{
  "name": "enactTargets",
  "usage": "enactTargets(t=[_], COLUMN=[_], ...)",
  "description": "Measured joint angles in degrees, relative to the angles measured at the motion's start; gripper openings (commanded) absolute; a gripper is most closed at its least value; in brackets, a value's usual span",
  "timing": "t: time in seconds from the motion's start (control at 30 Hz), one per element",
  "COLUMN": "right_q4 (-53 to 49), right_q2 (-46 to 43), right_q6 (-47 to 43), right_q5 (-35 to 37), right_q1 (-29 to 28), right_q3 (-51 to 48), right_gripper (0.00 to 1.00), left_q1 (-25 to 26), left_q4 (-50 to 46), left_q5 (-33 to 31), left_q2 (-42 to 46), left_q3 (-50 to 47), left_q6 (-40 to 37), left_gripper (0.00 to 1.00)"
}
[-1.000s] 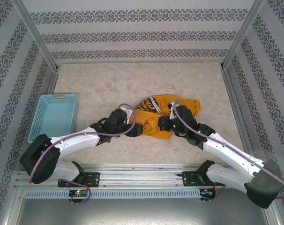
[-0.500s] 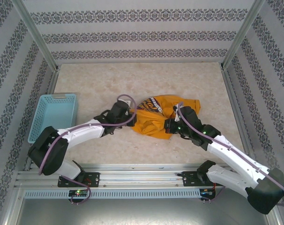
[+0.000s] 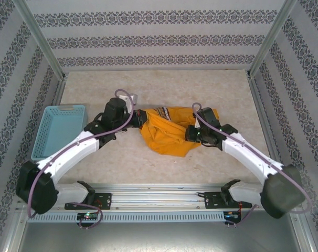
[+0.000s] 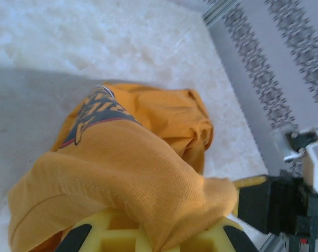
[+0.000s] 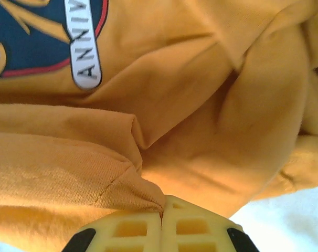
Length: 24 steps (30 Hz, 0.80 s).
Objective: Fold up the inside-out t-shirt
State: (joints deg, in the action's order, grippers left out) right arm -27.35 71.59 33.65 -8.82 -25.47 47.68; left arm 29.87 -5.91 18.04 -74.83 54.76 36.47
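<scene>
Top view: the shirt (image 3: 169,134) lies bunched at the middle of the bench (image 3: 211,89), slung between the two arms. The left end effector (image 3: 140,116) is at its left edge and the right end effector (image 3: 192,134) at its front, right of its middle. The basket (image 3: 65,108) stands well apart at the left. Treat the step in hand as drawing the cloth apart to open it out before any fold. To do this well, move the arms apart at an equal rate and equal height. Stop when the sag between them is gone, and do not release either grip until the cloth lies flat on the bench. Left wrist view: the left end effector (image 4: 154,239) is clenched on the shirt (image 4: 133,168). The cloth drapes over the pads (image 4: 112,239) and hides the pinch line, and the emblem (image 4: 96,113) shows beyond. The gathered cloth is thick here, so you may be holding more than one layer; check this before you pull hard. Right wrist view: the right end effector (image 5: 161,228) is clenched with its pads met, grasping a gathered ridge of the shirt (image 5: 201,131). The emblem (image 5: 33,37) sits at the upper left. The bite looks shallow, so pull gently and in line with the pads. Count: one shirt, one emblem, one basket, two arms, two end effectors.
</scene>
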Motion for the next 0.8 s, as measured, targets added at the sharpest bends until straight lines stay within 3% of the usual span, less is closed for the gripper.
enactTargets(t=[0.1, 0.27, 0.57, 0.8], right_q4=[-0.4, -1.7, 4.3, 14.1], right_q2=[7.2, 12.0, -11.0, -2.5], right_q6=[-1.6, -2.6, 2.6, 9.0], right_q5=[2.6, 3.3, 2.2, -0.7], right_q1=[2.3, 4.2, -8.5, -12.3], right_q3=[3.7, 7.5, -7.4, -11.6], right_gripper=[0.38, 0.57, 0.61, 0.44], left_q1=[-0.1, -0.8, -1.1, -1.1], left_q4=[-3.0, -7.6, -8.3, -8.3], left_q5=[0.5, -0.2, -2.5, -3.3], left_q2=[-8.3, -13.6, -13.3, -14.0], left_q3=[3.9, 4.8, 4.8, 4.8], left_q6=[0.0, 0.9, 1.6, 2.2], left_gripper=[0.00, 0.00, 0.00, 0.00])
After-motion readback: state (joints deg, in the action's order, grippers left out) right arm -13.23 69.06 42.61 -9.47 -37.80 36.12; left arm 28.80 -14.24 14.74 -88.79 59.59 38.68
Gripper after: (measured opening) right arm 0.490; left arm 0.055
